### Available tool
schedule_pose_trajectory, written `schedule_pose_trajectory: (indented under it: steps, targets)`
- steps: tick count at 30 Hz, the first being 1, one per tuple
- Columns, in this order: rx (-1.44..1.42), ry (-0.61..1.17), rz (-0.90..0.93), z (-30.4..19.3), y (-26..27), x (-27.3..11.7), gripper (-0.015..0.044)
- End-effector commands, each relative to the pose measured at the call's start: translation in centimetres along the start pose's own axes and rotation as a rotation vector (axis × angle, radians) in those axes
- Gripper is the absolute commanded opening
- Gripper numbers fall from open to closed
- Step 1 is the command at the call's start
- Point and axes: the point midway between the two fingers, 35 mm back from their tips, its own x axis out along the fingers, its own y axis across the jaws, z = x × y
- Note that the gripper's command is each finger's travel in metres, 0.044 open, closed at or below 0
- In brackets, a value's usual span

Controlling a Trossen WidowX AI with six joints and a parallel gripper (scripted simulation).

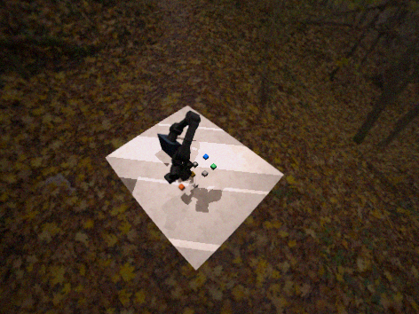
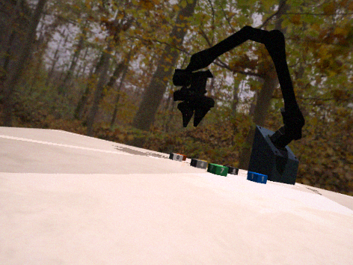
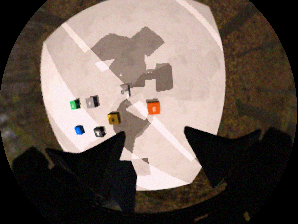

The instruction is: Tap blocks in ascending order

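Blocks, among them a green one (image 1: 213, 166) (image 2: 218, 169) (image 3: 75, 104), sit apart near mid-frame in the top view, probably spaced for separate taps. The gripper (image 2: 190, 126) (image 3: 154, 132) hangs above the bench (image 1: 231, 213) (image 2: 112, 209) (image 3: 195, 80), fingers spread and empty, presumably for clearance.

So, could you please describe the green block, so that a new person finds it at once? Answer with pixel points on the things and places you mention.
On the pale table (image 1: 195, 231) (image 2: 112, 217) (image 3: 195, 70), find the group of small blocks. The green block (image 1: 213, 166) (image 2: 218, 169) (image 3: 74, 104) is beside the blue one (image 1: 205, 156) (image 2: 256, 177) (image 3: 79, 130). It alone is green and shows a white 7.
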Motion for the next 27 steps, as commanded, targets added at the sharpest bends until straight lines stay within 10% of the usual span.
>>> schedule_pose_trajectory:
  steps: [1,27]
  targets:
    - [-0.004,-0.007,0.004,0.1,0.0,-0.1,0.04]
    - [-0.001,-0.005,0.011,-1.9,12.1,-0.1,0.04]
